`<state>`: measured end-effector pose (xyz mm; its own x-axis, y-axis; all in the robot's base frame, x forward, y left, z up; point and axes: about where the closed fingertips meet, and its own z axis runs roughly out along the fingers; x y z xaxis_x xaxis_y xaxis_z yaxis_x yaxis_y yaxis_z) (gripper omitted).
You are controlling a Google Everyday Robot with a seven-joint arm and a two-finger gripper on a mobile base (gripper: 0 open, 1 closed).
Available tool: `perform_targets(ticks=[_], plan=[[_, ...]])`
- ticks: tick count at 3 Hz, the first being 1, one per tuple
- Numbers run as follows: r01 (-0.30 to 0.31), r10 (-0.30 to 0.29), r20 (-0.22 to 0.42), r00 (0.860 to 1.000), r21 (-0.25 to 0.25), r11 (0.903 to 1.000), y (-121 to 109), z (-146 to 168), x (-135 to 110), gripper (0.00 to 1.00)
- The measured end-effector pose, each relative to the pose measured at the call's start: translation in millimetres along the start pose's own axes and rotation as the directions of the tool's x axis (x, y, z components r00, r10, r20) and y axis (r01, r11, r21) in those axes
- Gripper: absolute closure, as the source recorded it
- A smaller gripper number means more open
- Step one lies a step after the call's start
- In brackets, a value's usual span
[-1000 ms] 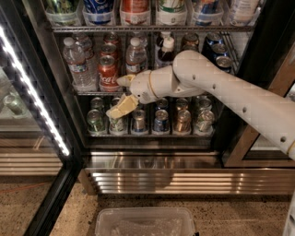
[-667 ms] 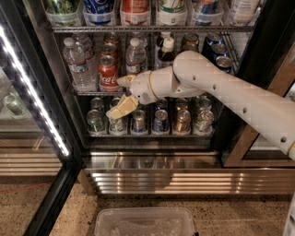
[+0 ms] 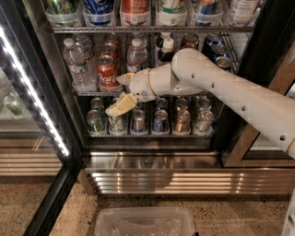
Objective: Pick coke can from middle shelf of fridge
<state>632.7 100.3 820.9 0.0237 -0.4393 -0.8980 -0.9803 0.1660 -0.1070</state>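
Note:
The fridge [image 3: 39,69] stands open, black-framed with wire shelves. On the middle shelf [image 3: 92,93] a red coke can [image 3: 108,73] stands at the front of its lane, between water bottles [image 3: 77,64]. My gripper [image 3: 121,92] reaches in from the right on a white arm. It is open: one finger [image 3: 124,78] is level with the can's right side, the other finger [image 3: 120,105] hangs below the shelf rail. It holds nothing.
Another bottle [image 3: 136,54] and dark cans [image 3: 216,50] fill the middle shelf's right lanes. Small cans [image 3: 159,120] line the shelf below. Large bottles [image 3: 133,9] stand above. A white LED strip [image 3: 34,92] runs down the left. A clear plastic bin [image 3: 145,222] sits on the floor.

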Motion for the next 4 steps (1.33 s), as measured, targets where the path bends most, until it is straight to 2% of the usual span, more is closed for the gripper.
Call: perform_targets(ticks=[1,2,3,4], plan=[[0.026,-0.026,-0.006,1.0,0.029,0.9992,-11,-1,-10,0.15],[0.074,-0.071,-0.035,0.997,0.085,0.9936,-38,-3,-28,0.13],[0.094,-0.087,-0.058,0.995,0.13,0.987,-59,-9,-35,0.1],[0.06,-0.056,-0.034,0.998,0.132,0.9895,-69,-1,-27,0.11]])
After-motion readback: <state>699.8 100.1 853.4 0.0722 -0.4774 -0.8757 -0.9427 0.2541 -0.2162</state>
